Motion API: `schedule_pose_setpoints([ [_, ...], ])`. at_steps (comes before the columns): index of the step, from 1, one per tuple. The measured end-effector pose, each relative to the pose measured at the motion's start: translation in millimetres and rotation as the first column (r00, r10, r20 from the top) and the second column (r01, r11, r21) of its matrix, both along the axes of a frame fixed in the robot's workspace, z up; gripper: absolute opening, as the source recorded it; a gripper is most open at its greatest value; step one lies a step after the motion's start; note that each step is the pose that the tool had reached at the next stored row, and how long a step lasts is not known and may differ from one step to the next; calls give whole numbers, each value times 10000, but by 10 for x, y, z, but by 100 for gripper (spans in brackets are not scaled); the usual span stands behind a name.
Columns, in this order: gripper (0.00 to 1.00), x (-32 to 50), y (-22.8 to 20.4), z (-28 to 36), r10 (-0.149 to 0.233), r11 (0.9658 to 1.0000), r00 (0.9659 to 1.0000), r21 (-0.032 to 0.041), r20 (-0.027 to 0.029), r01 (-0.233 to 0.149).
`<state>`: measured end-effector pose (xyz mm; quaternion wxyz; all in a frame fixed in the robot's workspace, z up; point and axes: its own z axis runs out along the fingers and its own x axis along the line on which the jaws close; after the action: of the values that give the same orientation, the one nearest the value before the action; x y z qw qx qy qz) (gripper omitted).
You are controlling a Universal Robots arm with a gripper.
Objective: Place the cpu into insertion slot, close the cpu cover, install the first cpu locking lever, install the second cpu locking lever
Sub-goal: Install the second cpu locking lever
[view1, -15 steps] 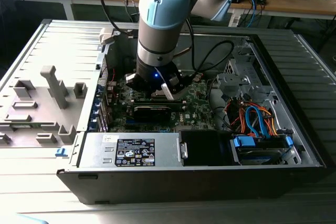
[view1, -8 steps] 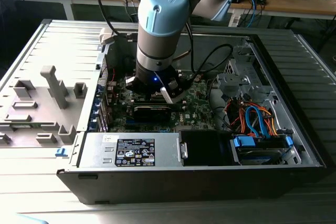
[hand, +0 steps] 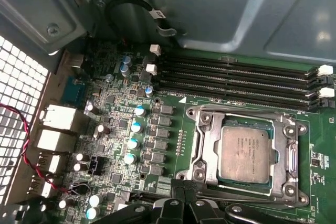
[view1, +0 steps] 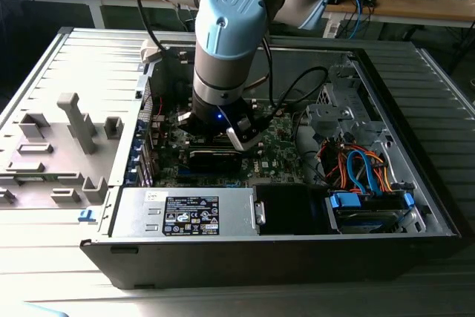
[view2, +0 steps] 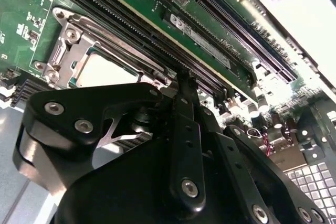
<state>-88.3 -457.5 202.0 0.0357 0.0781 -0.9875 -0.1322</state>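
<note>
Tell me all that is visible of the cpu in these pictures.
The cpu is a small flat square chip with a dull grey metal top that bears faint print. In both wrist views it lies flat in the insertion slot on the green motherboard, and the silver cpu cover frames it, so that its top shows through the cover's square window. In the second wrist view the cpu looks pale, partly hidden behind the black gripper, which is close to it.

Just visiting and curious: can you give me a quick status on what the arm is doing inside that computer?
Gripper low over motherboard, at socket edge. Cpu seated in insertion slot, cpu cover closed around it. Nothing in the way.
</note>
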Motion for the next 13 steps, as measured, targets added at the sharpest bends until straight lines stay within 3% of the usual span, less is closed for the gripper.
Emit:
schedule_pose_setpoints([
  [6, 11, 0, 18, -9, 30, 10000, 10000, 76, 1, -30],
  [7, 11, 0, 39, -13, 52, 9999, 10000, 117, 1, -52],
  [9, 11, 0, 64, -18, 79, 9999, 10000, 126, 1, -79],
  [13, 11, 0, 65, -26, 99, 9995, 10000, 288, 2, -99],
])
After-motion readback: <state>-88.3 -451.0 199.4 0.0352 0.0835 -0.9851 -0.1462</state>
